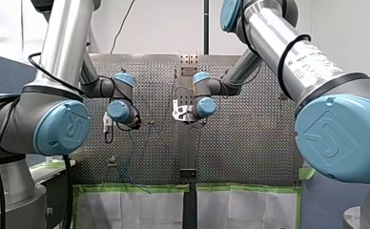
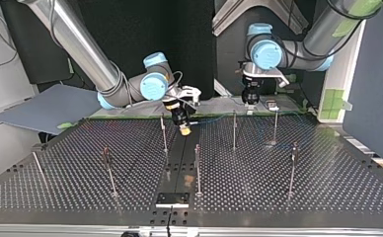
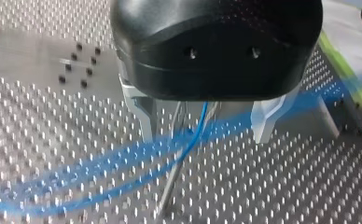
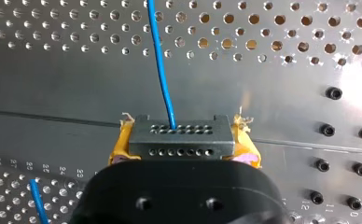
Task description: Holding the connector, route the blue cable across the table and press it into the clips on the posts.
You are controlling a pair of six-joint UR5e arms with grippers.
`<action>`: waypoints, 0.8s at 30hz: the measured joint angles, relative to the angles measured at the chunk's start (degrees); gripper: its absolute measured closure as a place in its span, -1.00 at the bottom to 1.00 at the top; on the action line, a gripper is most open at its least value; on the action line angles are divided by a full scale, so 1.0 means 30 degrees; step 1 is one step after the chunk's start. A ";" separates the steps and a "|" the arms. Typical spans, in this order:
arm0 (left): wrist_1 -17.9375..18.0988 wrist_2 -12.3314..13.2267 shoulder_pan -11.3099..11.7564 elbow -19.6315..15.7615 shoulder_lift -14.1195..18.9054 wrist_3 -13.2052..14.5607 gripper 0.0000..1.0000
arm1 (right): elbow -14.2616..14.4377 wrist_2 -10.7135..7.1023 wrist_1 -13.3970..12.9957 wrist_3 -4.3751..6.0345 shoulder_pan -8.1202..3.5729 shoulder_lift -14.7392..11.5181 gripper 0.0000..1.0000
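Top view: my right arm [image 2: 81,48] slants from upper left to centre frame, jaws down over the tabletop [image 2: 327,190], clamped on the connector [image 4: 179,137] with the blue cable [image 4: 163,70] leaving it. My left arm [image 2: 298,49], upper right, hangs jaws spread wide, cable running between them.

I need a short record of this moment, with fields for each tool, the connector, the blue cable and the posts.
Right tool: shut on the connector, a yellow pad on each side of it
Left tool: open, metal fingers apart
Blue cable: leaves the connector and runs ahead over the table; it also passes between the left tool's fingers
Posts: several, thin, upright; one rises between the left tool's fingers
Cable in a clip: cannot tell
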 joint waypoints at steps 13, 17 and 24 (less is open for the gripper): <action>0.1734 -0.1615 -0.2025 -0.0145 0.0010 -0.1738 -1.00 | -0.0006 0.0019 0.1205 -0.0168 -0.0108 -0.0024 1.00; 0.2227 -0.2124 -0.2709 0.0218 -0.0547 -0.2321 -1.00 | -0.0008 0.0050 0.1483 -0.0209 -0.0134 -0.0111 1.00; 0.2572 -0.2184 -0.3804 0.0531 -0.1322 -0.2604 -1.00 | -0.0002 0.0054 0.1827 -0.0276 -0.0113 -0.0327 1.00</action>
